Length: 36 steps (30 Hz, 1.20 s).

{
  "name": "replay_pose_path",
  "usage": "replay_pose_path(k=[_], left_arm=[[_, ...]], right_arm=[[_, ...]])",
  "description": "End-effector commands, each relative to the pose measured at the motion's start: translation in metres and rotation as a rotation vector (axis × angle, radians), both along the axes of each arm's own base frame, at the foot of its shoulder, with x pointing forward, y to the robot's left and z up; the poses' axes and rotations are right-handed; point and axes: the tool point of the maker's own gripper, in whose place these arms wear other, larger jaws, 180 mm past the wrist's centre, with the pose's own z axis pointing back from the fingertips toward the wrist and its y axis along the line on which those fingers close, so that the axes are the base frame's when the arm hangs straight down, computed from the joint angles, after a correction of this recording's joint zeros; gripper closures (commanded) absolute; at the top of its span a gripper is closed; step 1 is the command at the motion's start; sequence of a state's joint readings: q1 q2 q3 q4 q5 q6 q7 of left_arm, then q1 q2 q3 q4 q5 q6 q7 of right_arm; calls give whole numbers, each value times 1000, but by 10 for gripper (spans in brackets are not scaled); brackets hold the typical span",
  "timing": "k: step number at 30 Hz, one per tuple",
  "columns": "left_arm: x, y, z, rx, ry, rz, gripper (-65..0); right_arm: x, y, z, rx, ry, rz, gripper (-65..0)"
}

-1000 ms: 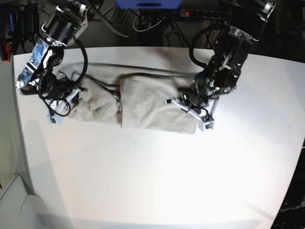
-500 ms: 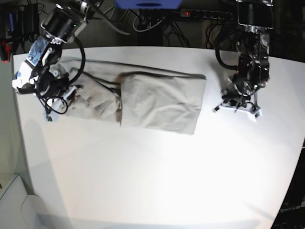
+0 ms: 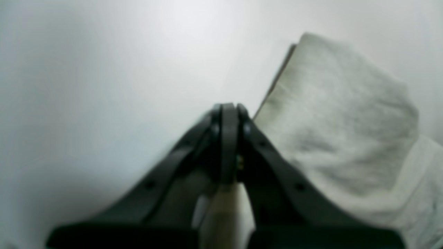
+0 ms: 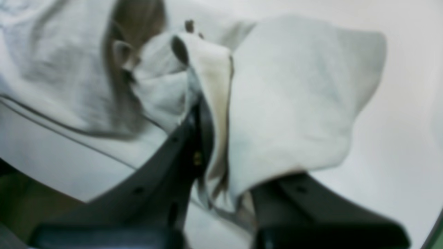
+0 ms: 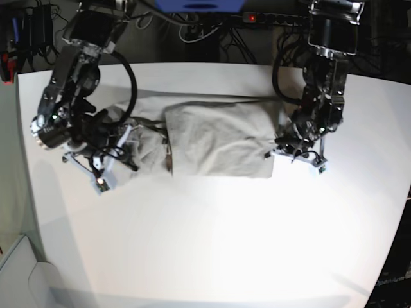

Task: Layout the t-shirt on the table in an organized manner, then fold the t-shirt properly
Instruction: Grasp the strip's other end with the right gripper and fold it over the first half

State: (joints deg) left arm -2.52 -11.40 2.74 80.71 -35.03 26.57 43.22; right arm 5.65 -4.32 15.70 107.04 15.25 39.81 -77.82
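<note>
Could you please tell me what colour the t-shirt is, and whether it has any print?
The t-shirt is plain pale grey-beige with no visible print; the base view shows it best.

From my screens the t-shirt [image 5: 218,138] reads as soft woven cloth, pale grey-beige, matt and wrinkled, with a faint fuzzy nap in the left wrist view (that view is blurred, so I can't judge the weave). The table [image 5: 212,237] is smooth and white, matt with a dull sheen under the light. The left gripper [image 3: 228,114] looks like black moulded plastic, semi-matt; the right gripper [image 4: 211,145] has the same dark, smooth finish against the cloth.
</note>
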Motion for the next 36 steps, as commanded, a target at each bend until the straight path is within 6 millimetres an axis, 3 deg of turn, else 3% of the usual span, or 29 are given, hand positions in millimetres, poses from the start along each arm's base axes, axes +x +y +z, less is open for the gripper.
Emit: replay_pose_path(k=[1, 6, 12, 15, 19, 28, 36], left_arm=[[-11, -5, -8, -30, 56, 5, 0], [-18, -4, -5, -32, 48, 5, 0], [-17, -5, 9, -28, 6, -8, 0], [-16, -2, 10, -22, 4, -9, 0], [-16, 2, 10, -15, 5, -2, 0], [-23, 54, 18, -44, 20, 156, 0], [-26, 69, 26, -58, 21, 194, 0]], right_arm=[[9, 15, 19, 28, -70, 33, 0], [11, 68, 29, 83, -102, 146, 0], [9, 106, 38, 94, -133, 264, 0], [6, 138, 48, 120, -185, 359, 0], [2, 173, 47, 147, -192, 467, 0], [11, 213, 33, 215, -172, 565, 0], [18, 237, 35, 224, -183, 639, 0]])
